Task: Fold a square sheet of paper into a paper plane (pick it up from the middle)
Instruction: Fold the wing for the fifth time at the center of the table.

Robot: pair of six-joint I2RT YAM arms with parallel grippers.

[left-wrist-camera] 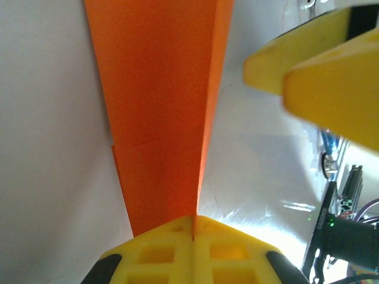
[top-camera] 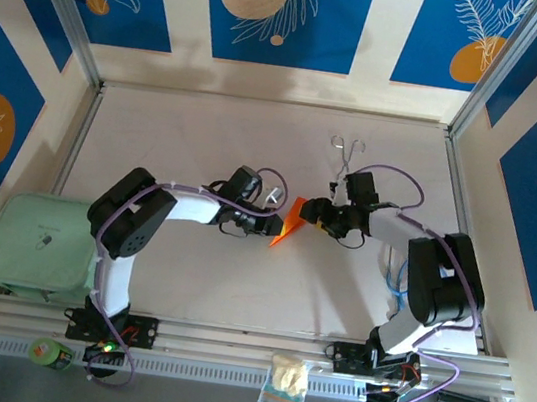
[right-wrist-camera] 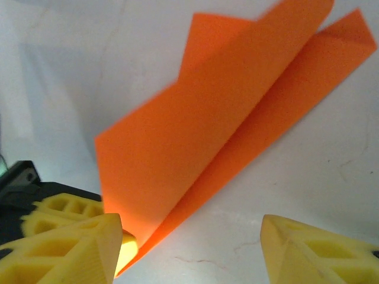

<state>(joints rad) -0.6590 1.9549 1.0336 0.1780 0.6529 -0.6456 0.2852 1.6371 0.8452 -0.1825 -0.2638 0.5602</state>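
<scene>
Left pincer (left-wrist-camera: 193, 223) pinches paper plane (left-wrist-camera: 160, 106).

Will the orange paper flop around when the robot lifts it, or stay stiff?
Probably somewhat floppy: the orange paper is thin and its flaps splay apart. The creases likely stiffen it; it holds shape pinched in the left fingers. Seems light, so nudges may shift it.

Narrow orange paper plane (top-camera: 288, 224), creased lengthwise, flaps slightly apart.

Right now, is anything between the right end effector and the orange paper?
Nothing visible. The right end effector stands open right at the folded orange paper; the left end effector is shut on it.
</scene>
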